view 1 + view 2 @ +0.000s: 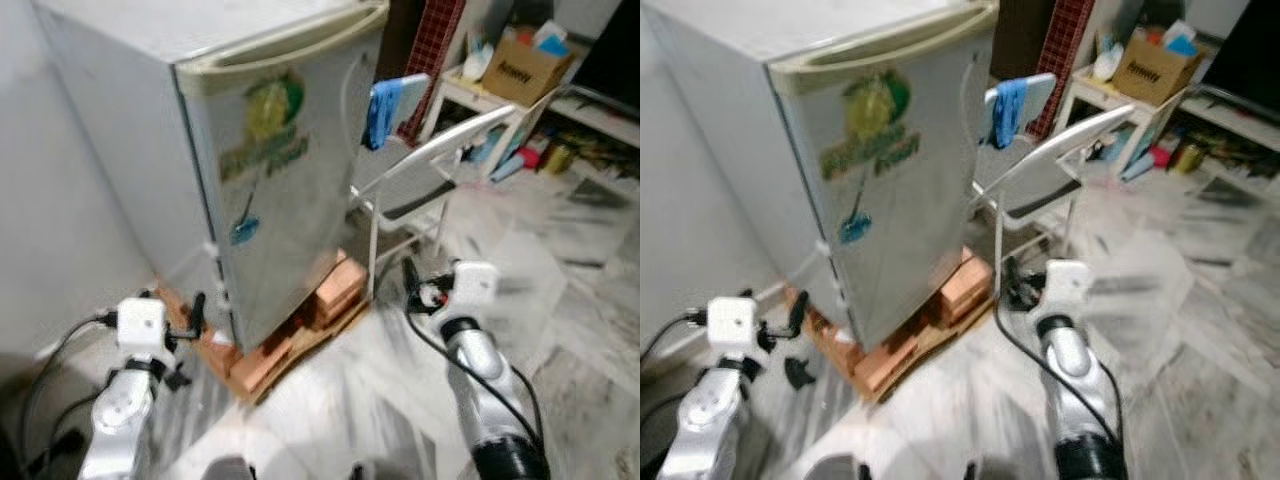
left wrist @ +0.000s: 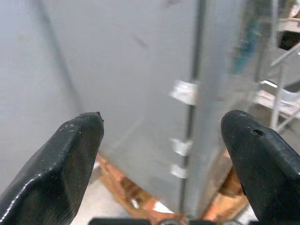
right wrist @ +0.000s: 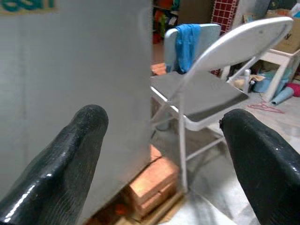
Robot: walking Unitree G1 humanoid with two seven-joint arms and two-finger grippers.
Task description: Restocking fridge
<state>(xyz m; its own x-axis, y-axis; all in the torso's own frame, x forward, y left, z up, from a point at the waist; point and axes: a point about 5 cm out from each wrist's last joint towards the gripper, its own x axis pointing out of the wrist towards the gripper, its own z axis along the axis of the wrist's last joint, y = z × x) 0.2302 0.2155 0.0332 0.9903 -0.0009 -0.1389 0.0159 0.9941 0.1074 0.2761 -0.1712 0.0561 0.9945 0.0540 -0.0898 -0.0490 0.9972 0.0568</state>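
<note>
Both grippers sat lowest in the head views, nearest the camera, each on a silver arm bent up from below. One left gripper (image 1: 197, 312) was raised beside the fridge's lower left corner, its two black fingers (image 2: 70, 159) spread wide apart with nothing between them. One right gripper (image 1: 408, 280) was held up near the fridge's lower right side, pointing toward the chair legs, its fingers (image 3: 70, 154) likewise parted and empty.

One fridge (image 1: 250, 160) stood straight ahead, grey and small, its door shut, with a pale handle strip along the top edge and a green and yellow sticker (image 1: 265, 130) on the door. It rested on a low platform of bricks (image 1: 335, 290) and wooden boards; the bricks were too blurred to count. A grey wall (image 1: 60, 250) ran along its left side.

Just right of the fridge stood one white folding chair (image 1: 420, 180), and behind it a second chair back with one blue cloth (image 1: 380, 112) draped over it. Farther right, one white table (image 1: 470, 95) carried one cardboard box (image 1: 520, 70). The marbled floor (image 1: 560, 300) looked smeared by camera blur.
</note>
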